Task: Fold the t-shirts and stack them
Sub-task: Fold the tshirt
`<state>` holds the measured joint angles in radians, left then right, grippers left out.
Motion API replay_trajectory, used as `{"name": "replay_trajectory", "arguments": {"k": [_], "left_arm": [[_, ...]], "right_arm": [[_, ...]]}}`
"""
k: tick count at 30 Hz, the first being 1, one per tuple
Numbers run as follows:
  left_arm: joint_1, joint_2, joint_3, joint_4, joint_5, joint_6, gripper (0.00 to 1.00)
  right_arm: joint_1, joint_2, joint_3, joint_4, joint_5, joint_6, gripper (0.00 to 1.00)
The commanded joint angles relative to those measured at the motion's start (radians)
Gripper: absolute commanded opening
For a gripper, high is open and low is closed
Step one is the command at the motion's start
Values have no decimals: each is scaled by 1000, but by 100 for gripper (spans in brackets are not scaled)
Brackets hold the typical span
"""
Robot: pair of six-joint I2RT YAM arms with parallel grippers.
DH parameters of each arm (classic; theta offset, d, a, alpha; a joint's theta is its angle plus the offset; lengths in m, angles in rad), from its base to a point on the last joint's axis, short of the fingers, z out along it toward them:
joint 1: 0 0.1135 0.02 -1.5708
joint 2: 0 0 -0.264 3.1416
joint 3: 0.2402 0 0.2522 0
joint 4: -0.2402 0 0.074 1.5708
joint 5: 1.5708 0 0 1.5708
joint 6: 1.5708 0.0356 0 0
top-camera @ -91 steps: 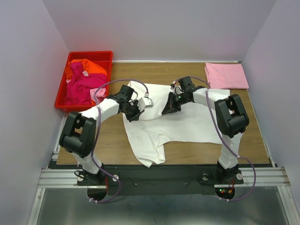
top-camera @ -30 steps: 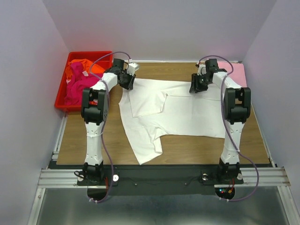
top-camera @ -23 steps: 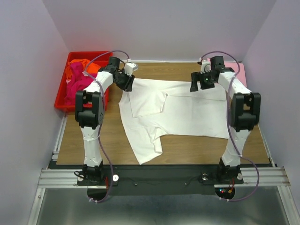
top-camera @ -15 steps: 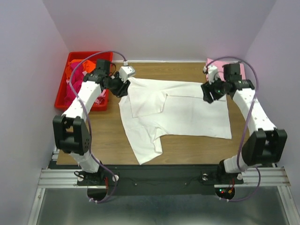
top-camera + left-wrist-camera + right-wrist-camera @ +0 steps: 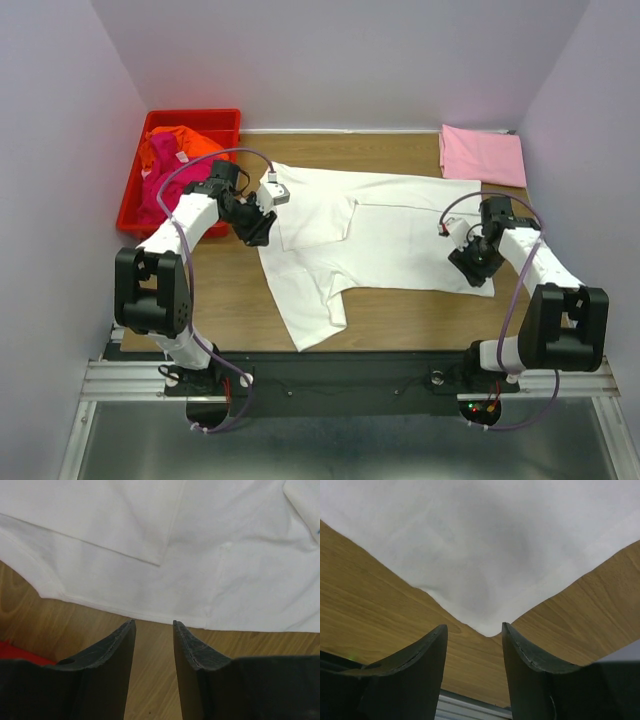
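A large white t-shirt [image 5: 400, 240] lies spread flat on the wooden table [image 5: 220, 290], one sleeve folded in over its body. My left gripper [image 5: 258, 228] sits low at the shirt's left edge. In the left wrist view that gripper [image 5: 153, 624] is open over bare wood, just short of the white t-shirt's hem [image 5: 200, 555]. My right gripper [image 5: 468, 262] is at the shirt's near right corner. It is open too [image 5: 474, 626], and the corner of the white cloth [image 5: 480, 540] points between its fingertips without being pinched. A pale pink t-shirt [image 5: 482, 155] lies folded at the far right.
A red bin [image 5: 190, 114] stands at the far left of the table, holding an orange tee [image 5: 185, 145] and a magenta tee [image 5: 165, 185]. Grey walls close in the table on three sides. The metal rail with the arm bases [image 5: 330, 380] runs along the near edge.
Both grippers have left the white shirt's far corners and come toward me, the left to the shirt's left edge, the right to its near right corner. The shirt lies still.
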<state>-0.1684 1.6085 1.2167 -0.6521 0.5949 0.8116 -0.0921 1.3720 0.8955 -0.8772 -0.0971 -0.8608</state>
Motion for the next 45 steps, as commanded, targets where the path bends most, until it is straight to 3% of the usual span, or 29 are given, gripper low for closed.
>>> {"name": "replay_trajectory", "arguments": {"k": [1, 18, 23, 24, 25, 27, 39, 45], "left_arm": [[-2, -64, -39, -21, 29, 41, 47], [-28, -68, -95, -40, 36, 93, 52], [-86, -102, -164, 12, -35, 97, 51], [-104, -104, -181, 20, -43, 97, 50], [-117, -107, -189, 38, -56, 89, 49], [-140, -105, -201, 49, -66, 80, 48], [-154, -104, -215, 62, -64, 75, 38], [-233, -124, -295, 83, -135, 87, 36]], "right_arm": [[-3, -13, -20, 10, 54, -89, 53], [-34, 65, -179, 199, 91, -130, 52], [-37, 52, -194, 224, 91, -138, 36], [-37, 50, -193, 224, 91, -138, 27], [-37, 47, -185, 225, 91, -138, 11], [-38, 38, -172, 224, 91, -127, 1], [-38, -16, -29, 135, 59, -127, 1], [-38, -11, -17, 122, 60, -124, 1]]}}
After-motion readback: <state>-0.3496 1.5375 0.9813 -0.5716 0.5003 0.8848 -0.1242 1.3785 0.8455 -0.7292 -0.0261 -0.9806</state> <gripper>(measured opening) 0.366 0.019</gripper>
